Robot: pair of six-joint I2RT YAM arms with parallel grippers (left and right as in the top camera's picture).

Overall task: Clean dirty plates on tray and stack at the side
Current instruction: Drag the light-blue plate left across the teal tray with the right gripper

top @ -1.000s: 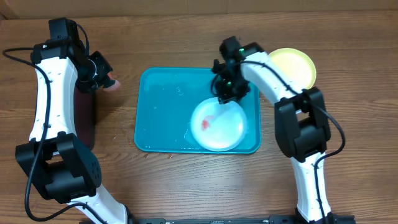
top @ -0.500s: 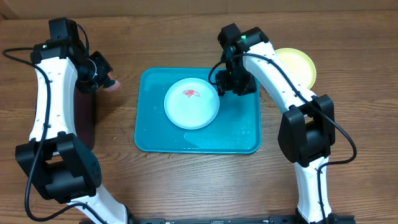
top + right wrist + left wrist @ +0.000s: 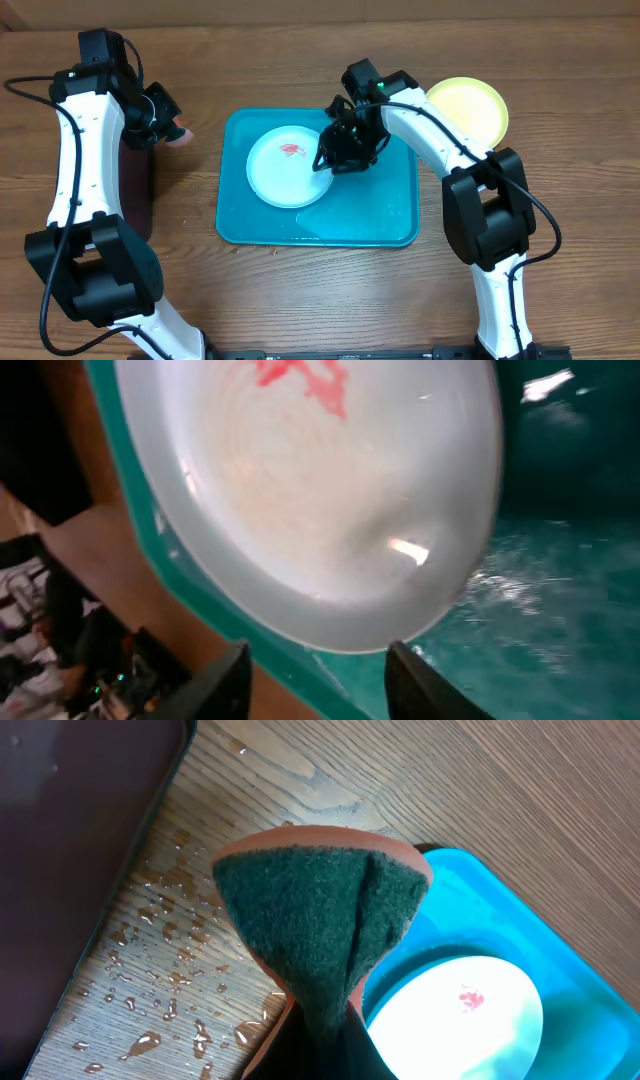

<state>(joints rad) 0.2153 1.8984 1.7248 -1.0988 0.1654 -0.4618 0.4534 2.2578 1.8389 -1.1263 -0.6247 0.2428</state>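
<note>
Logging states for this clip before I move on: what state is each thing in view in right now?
white plate: lying on the tray, red smear on it, not yet clean.
pale yellow plate: on the table right of the tray, no smear visible.
turquoise tray: wet-looking, holds one plate.
sponge: folded, pinched in the left gripper.
left gripper: shut on the sponge, off the tray.
right gripper: open, at the white plate's edge.

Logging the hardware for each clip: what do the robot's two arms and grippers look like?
Both arms match: the left arm and right arm have glossy white link shells, chunky black joints and thin black cables looping alongside. The left gripper and right gripper are black with two fingers; a small green light glows near the right wrist.
</note>
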